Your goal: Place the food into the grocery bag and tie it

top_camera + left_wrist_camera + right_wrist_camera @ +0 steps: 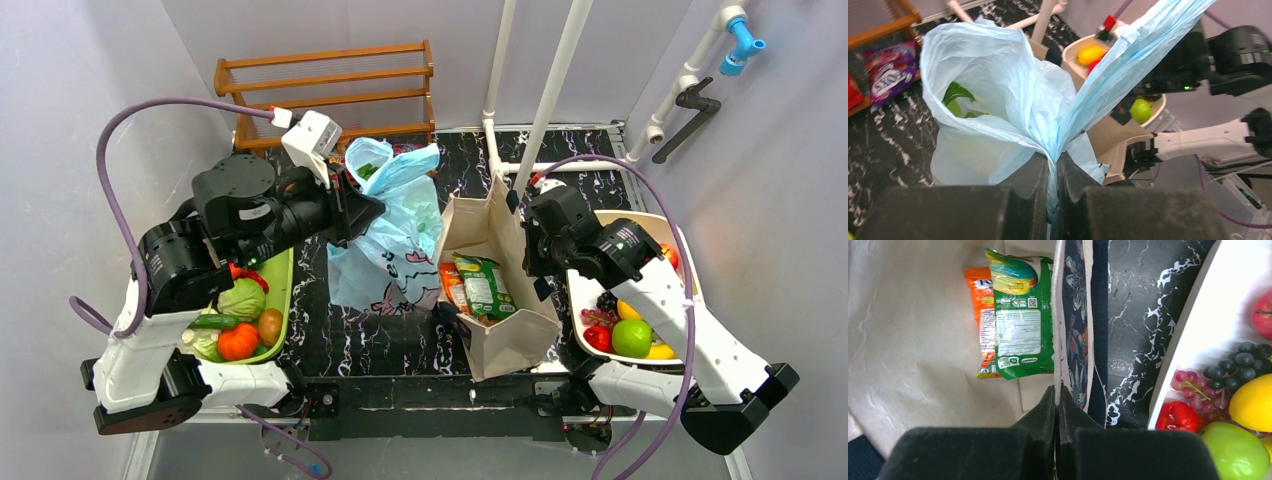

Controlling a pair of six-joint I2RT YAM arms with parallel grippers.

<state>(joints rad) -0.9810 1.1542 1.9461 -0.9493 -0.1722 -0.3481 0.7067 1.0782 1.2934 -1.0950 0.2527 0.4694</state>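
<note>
The light-blue grocery bag (392, 232) hangs above the middle of the table. Its top is bunched between the jaws of my left gripper (358, 212), which is shut on the plastic (1053, 161). Something green (955, 97) shows inside the bag's mouth. An orange snack packet (985, 315) and a green one (1023, 320) lie inside the beige canvas tote (500, 335). My right gripper (528, 258) is shut on the tote's right rim (1058, 340). A red apple (1263, 312), red pepper (1178, 416) and green round fruit (1235, 452) sit in the white bowl (1198, 315).
A green tray (283, 290) of vegetables sits at the left by my left arm. A wooden rack (330, 85) stands at the back with a purple packet (890, 70) on it. White pipes (545, 90) rise behind the tote. Grapes (1243, 362) and yellow fruit (1254, 402) share the bowl.
</note>
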